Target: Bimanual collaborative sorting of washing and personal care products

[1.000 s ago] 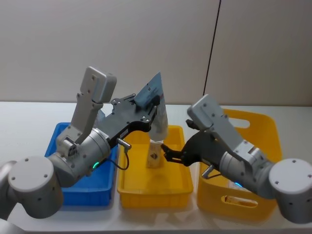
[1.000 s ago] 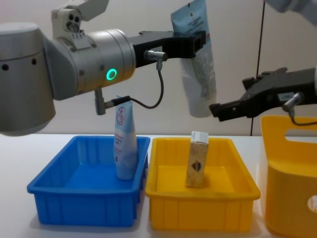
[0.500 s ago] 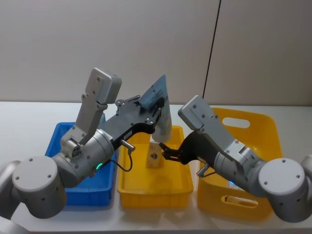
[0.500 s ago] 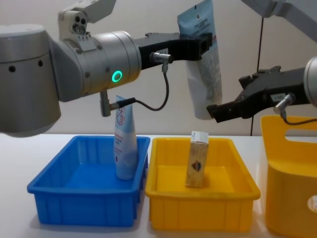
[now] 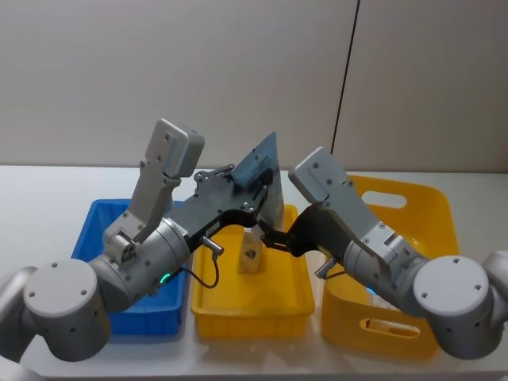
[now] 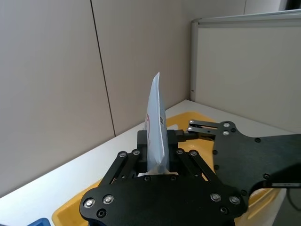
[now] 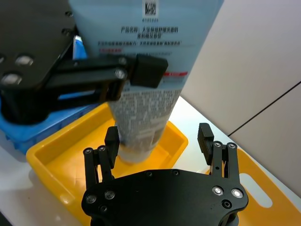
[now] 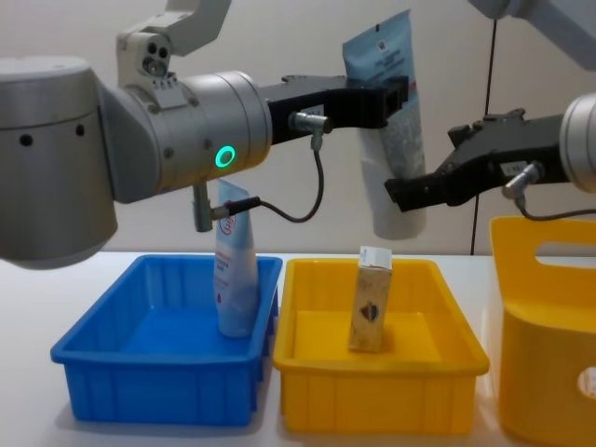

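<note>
My left gripper (image 8: 396,93) is shut on the upper part of a pale-blue squeeze tube (image 8: 393,130), which hangs upright in the air above the yellow tray (image 8: 372,396). My right gripper (image 7: 158,138) is open, with its fingers on either side of the tube's (image 7: 141,108) lower end, apart from it. In the head view the tube (image 5: 262,167) sits between both grippers, left (image 5: 255,181) and right (image 5: 270,235). A beige carton (image 8: 371,300) stands in the yellow tray. A white-blue tube (image 8: 233,270) stands in the blue bin (image 8: 149,372).
A tall yellow basket with a handle slot (image 8: 549,317) stands at the right, beside the tray. The blue bin (image 5: 86,238), the yellow tray (image 5: 248,316) and the basket (image 5: 421,208) sit side by side near the table's front edge. A wall lies behind.
The left arm has carried the pale-blue tube to the right. The right gripper has moved up and left until its open fingers bracket the tube's lower end.
</note>
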Motion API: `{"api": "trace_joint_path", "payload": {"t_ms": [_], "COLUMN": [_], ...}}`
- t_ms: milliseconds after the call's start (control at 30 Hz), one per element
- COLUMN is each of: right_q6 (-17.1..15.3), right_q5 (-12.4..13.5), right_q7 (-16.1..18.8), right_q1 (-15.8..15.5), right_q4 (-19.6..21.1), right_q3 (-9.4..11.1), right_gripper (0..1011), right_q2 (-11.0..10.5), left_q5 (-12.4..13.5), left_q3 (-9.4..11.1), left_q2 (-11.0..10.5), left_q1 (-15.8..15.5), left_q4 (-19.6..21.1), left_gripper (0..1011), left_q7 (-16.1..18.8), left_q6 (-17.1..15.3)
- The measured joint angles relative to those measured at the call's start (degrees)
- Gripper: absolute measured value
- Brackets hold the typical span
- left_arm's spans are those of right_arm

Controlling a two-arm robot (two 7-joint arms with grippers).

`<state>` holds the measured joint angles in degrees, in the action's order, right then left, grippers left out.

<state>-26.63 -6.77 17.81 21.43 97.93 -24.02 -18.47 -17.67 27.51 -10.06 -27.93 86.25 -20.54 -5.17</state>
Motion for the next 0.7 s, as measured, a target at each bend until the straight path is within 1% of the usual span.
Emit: {"api": "trace_joint_path", "payload": {"t_ms": [200,700], "right_q6": [-0.1,-1.8], "right_q5": [-0.4,-0.6], "right_q7": [0.0,1.0], "right_q1": [0.9,3.8], "right_q4": [-1.5,-6.4], "right_q3": [-0.2,-0.8], "right_gripper": [1002,996], "right_q2": [1.1,3.9], "left_q5": [-0.1,-0.3], "left_q3": [0.6,1.4], "left_q2": [-0.2,-0.6], "left_q1": [0.1,0.4], "left_q4": [0.1,1.2], "left_gripper": [216,216], "left_q7": [-0.4,-1.1], "left_q6": [0.0,0.8]}}
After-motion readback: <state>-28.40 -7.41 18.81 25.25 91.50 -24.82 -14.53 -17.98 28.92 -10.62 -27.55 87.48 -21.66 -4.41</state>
